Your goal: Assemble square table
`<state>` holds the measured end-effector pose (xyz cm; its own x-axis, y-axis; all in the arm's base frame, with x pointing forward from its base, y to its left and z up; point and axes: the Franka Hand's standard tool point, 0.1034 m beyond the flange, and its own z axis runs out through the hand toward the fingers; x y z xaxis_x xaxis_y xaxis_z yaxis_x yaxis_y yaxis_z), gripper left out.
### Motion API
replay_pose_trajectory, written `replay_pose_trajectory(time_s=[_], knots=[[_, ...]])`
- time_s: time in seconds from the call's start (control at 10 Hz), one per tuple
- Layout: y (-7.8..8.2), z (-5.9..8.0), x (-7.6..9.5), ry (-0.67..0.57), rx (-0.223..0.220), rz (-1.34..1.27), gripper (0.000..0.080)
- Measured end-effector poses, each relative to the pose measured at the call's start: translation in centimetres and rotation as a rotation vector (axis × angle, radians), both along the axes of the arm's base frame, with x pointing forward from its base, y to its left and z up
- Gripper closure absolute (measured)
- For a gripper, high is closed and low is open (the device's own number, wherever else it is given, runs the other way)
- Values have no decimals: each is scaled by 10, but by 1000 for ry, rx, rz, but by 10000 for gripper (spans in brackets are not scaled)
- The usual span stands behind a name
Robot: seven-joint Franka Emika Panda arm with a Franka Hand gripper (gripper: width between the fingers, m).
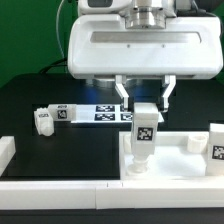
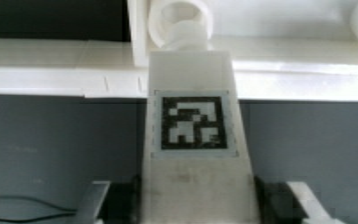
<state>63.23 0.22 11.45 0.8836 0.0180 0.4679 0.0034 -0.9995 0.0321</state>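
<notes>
In hand (image 1: 145, 103): chunky tagged leg (image 1: 145, 128).

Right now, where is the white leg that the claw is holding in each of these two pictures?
Exterior view: the leg stands upright just right of centre, under the gripper, its foot on the square tabletop.
Wrist view: the leg fills the middle, running lengthwise away from the camera.
Shared landmark: the black-and-white tag on the leg's face.

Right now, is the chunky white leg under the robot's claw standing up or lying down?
Standing up. The chunky white tagged leg rises straight from the white square tabletop slab, between the gripper fingers.
</notes>
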Motion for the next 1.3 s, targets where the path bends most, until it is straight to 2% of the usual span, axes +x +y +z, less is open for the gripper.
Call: replay_pose_trajectory(time_s=[0.5,1.0,1.1,1.2,1.3], knots=[[-4,-16,-4,14,-8,-4,515],[-7,-17,0,-40,-30,-9,515],[-7,-17,0,-40,-30,-9,425],[-7,-17,0,-40,-30,-9,291],[-7,-17,0,-39,-30,-9,291]])
